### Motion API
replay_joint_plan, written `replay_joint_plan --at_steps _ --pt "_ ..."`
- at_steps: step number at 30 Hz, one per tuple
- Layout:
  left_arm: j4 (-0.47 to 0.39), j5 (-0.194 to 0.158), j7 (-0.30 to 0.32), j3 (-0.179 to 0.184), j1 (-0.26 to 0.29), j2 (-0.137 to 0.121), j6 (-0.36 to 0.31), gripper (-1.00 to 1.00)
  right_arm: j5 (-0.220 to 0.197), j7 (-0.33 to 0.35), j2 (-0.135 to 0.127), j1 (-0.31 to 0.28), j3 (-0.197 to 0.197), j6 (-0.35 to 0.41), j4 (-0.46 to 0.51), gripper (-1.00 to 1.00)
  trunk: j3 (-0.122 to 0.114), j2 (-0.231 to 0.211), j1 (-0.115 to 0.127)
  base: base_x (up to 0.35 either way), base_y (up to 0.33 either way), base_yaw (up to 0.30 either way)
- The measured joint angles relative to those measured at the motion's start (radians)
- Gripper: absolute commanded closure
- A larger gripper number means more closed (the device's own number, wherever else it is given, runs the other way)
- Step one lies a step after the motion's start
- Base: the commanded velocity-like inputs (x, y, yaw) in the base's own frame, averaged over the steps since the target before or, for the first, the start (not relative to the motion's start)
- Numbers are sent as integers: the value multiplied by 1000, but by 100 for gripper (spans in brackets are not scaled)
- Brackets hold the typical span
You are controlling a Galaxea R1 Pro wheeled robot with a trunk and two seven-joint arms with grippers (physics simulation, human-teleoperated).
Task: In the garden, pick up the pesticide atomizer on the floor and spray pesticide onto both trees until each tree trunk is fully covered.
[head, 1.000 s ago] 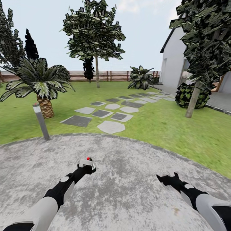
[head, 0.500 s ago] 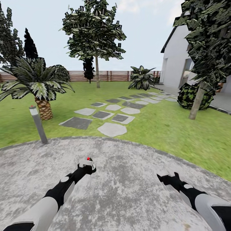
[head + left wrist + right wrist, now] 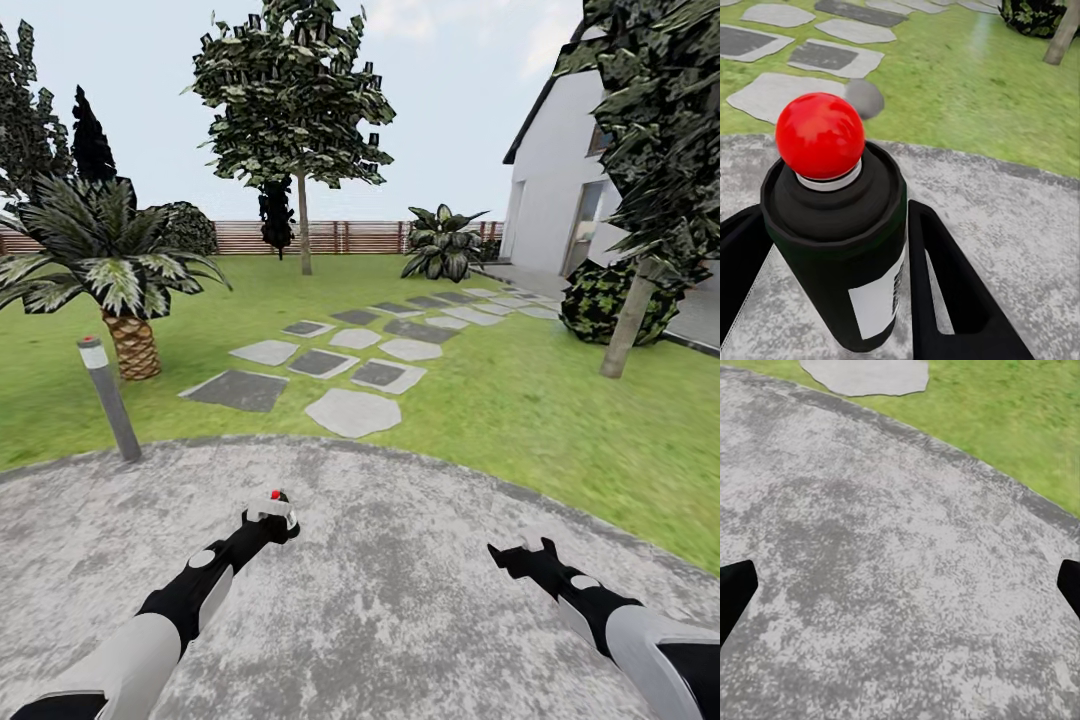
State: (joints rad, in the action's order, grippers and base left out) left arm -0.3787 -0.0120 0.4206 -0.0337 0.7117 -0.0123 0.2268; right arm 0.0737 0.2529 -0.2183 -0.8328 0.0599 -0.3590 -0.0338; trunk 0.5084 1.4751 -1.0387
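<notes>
Two arms are seen in the head view, one gripper on each. One pesticide atomizer (image 3: 272,508) is held in the left gripper (image 3: 270,518); the jaws are pinched on its body, one finger (image 3: 945,292) lying against each side, as shown in the left wrist view. The right gripper (image 3: 520,553) is held out over the grey paved circle (image 3: 380,600) with its jaws spread and nothing between them; in the right wrist view the two fingertips (image 3: 735,589) are seen at opposite edges, well apart.

Two broad-leaved trees are counted: one tree (image 3: 295,90) far across the lawn (image 3: 520,400) near the slat fence (image 3: 340,236), with a thin straight trunk (image 3: 303,225), and a second tree (image 3: 665,130) at the right, with a leaning mottled trunk (image 3: 630,325) beside a round shrub (image 3: 600,300). One short palm (image 3: 115,260) and one grey bollard lamp (image 3: 105,395) are found at the left, at the edge of the paving. One white house (image 3: 570,170) is visible behind the right tree. A path of about a dozen stepping stones (image 3: 350,412) is laid across the lawn.

In the left wrist view the atomizer (image 3: 840,247) is shown as an upright dark cylinder with a white label low on its side, a pale collar, and a round red button on top. In the head view it appears small and pale, with a red dot above.
</notes>
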Motion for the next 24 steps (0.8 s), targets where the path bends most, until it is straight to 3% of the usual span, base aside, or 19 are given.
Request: replay_joint_plan --at_steps 24 --pt "0 0 -1 0 0 0 0 100 0 -1 0 3 0 0 0 -100 0 0 0 345 30 0"
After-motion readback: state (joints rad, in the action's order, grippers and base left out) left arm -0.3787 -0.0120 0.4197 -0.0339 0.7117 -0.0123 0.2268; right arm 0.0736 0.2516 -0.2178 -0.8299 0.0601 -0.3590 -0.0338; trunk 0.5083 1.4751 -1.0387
